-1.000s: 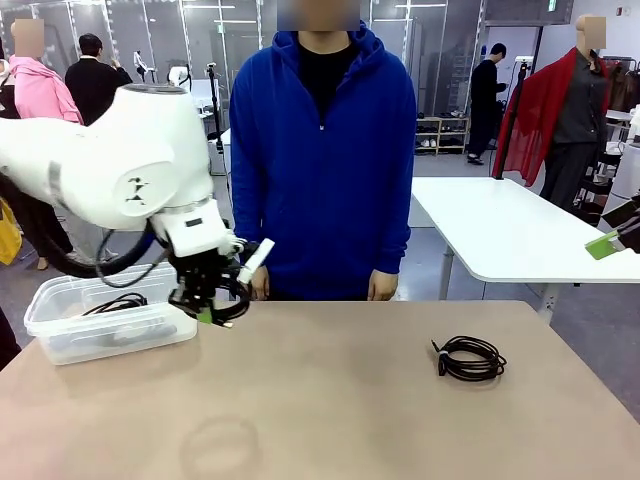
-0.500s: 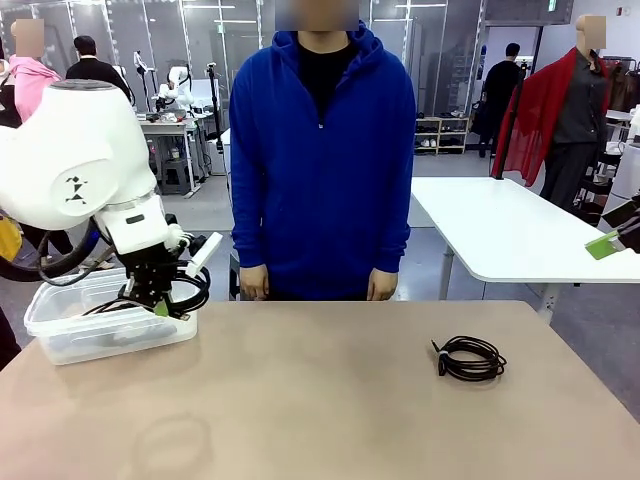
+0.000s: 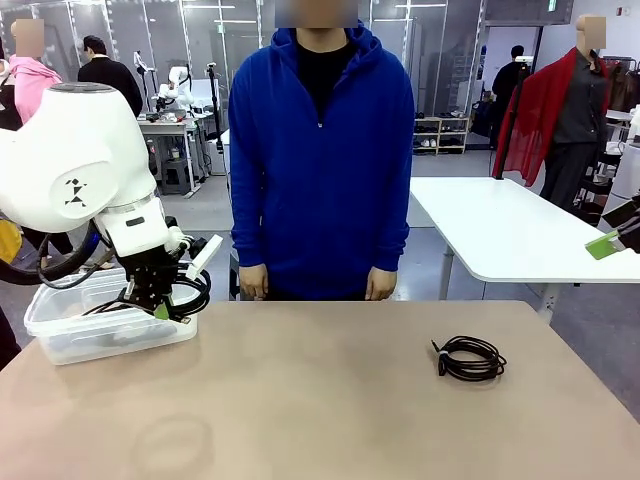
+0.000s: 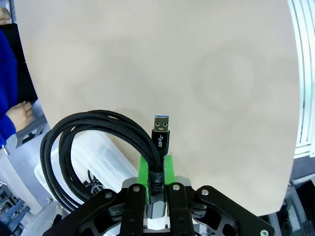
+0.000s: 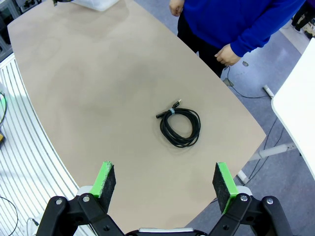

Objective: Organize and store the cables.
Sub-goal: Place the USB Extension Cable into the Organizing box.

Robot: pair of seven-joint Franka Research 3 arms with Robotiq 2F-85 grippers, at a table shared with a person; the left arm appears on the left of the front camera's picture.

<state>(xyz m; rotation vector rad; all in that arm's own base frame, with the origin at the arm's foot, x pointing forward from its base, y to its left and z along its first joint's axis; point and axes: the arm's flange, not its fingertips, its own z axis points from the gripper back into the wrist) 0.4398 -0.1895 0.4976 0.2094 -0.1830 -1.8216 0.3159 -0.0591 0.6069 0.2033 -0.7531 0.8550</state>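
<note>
The left gripper (image 3: 160, 310) is pinching a coiled black cable (image 4: 98, 119) tight between its green pads. It hangs at the far left corner of the table (image 3: 320, 410), right over the right end of the clear box (image 3: 100, 342).

The round coil sticks out to the side of the fingers, toward the middle of the table. Its plug end points straight out past the fingertips. The box lies under the gripper and a bit to its left, so I think the coil should go a little more that way, then down.

Another coiled cable (image 3: 490, 368) lies flat near the far right edge of the table, its short ends pointing left. The right gripper (image 5: 165, 179) is spread wide, high above it. The right arm is the nearer one for that cable.
</note>
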